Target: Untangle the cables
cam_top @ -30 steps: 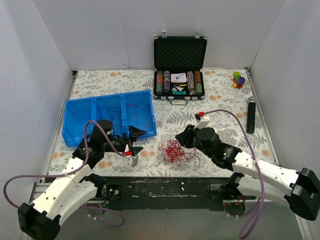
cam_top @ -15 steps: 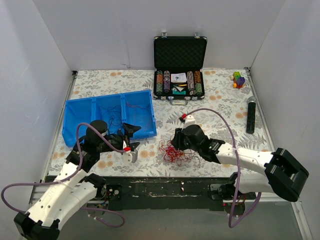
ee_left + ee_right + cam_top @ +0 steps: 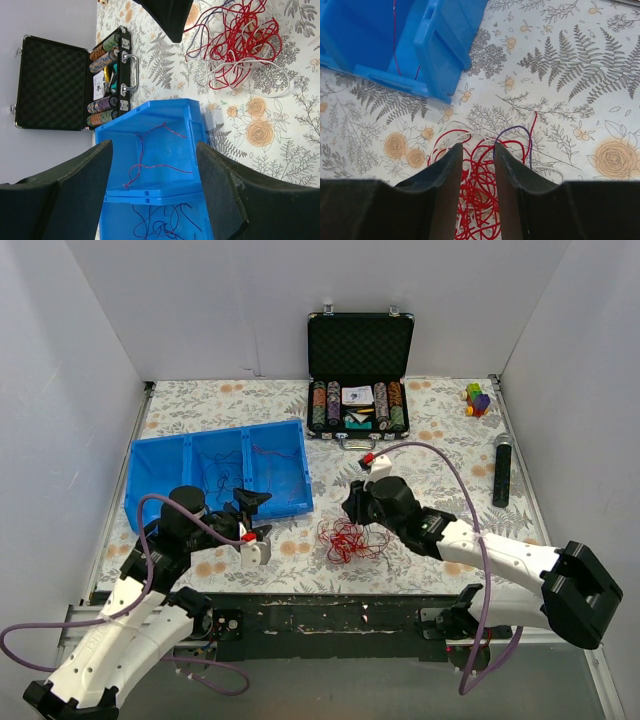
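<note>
The cables lie in a tangle on the flowered cloth, mostly red with white and a navy loop. The tangle also shows in the left wrist view. My right gripper hangs just over the tangle's far edge; its jaws stand narrowly apart with red strands below the gap, nothing pinched. My left gripper is wide open and empty, left of the tangle, facing the blue bin. A magenta cable and a navy cable lie in separate bin compartments.
The blue bin's corner is close to the far left of my right gripper. An open black case of poker chips stands at the back. A black cylinder and coloured blocks lie at the far right.
My right gripper has moved left and forward over the tangle's far edge. My left arm has drawn back to the left, away from the tangle.
</note>
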Motion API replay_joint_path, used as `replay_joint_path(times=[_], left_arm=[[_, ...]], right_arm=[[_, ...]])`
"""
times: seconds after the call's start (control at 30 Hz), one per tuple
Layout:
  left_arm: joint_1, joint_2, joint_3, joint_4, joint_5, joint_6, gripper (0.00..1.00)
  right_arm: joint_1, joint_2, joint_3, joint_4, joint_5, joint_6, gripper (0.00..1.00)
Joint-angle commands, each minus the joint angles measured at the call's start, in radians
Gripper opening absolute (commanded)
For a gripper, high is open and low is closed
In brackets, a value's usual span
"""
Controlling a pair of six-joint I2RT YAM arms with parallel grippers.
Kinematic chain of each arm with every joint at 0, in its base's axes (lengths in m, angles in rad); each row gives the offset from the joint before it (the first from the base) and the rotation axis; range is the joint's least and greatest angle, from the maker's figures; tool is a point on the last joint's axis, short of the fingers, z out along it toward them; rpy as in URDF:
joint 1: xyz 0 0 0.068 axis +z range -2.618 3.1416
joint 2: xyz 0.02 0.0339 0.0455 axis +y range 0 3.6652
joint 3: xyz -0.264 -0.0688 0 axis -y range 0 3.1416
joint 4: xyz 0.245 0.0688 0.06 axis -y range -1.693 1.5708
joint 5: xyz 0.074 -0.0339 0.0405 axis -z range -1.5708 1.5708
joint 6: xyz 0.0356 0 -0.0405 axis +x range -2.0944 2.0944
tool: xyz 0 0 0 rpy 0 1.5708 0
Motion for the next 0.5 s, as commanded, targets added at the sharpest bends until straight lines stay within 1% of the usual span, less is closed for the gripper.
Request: replay_joint_path(times=[0.0, 0.07, 0.13, 0.17, 0.2, 0.3, 0.37, 0.43, 0.47], left_arm=[[-0.004, -0.004, 0.04, -0.038, -0.022, -0.026, 0.66], [-0.004, -0.009, 0.043, -0.036, -0.027, -0.026, 0.66], [-0.004, -0.014, 0.045, -0.036, -0.028, -0.026, 0.66], [-0.004, -0.014, 0.045, -0.035, -0.027, -0.032, 0.66], [-0.004, -0.014, 0.043, -0.033, -0.021, -0.04, 0.66], [-0.004, -0.008, 0.028, -0.009, 0.021, -0.054, 0.66], [-0.004, 0.012, 0.017, 0.01, 0.05, -0.049, 0.66], [-0.004, 0.032, 0.013, 0.022, 0.062, -0.043, 0.66], [-0.004, 0.042, 0.014, 0.031, 0.062, -0.043, 0.65]], right_arm=[[-0.027, 0.047, 0.058, -0.016, 0.023, -0.041, 0.39], [-0.033, 0.068, 0.068, -0.039, 0.023, -0.037, 0.38], [-0.033, 0.065, 0.068, -0.079, 0.026, -0.026, 0.3], [-0.035, 0.039, 0.052, -0.087, 0.029, -0.015, 0.25], [-0.033, 0.006, 0.029, -0.088, 0.03, -0.003, 0.22], [-0.033, -0.105, -0.09, -0.089, 0.004, 0.061, 0.11], [-0.033, -0.168, -0.153, -0.111, -0.04, 0.103, 0.12], [-0.033, -0.211, -0.175, -0.186, -0.056, 0.132, 0.18], [-0.033, -0.234, -0.176, -0.226, -0.056, 0.141, 0.19]])
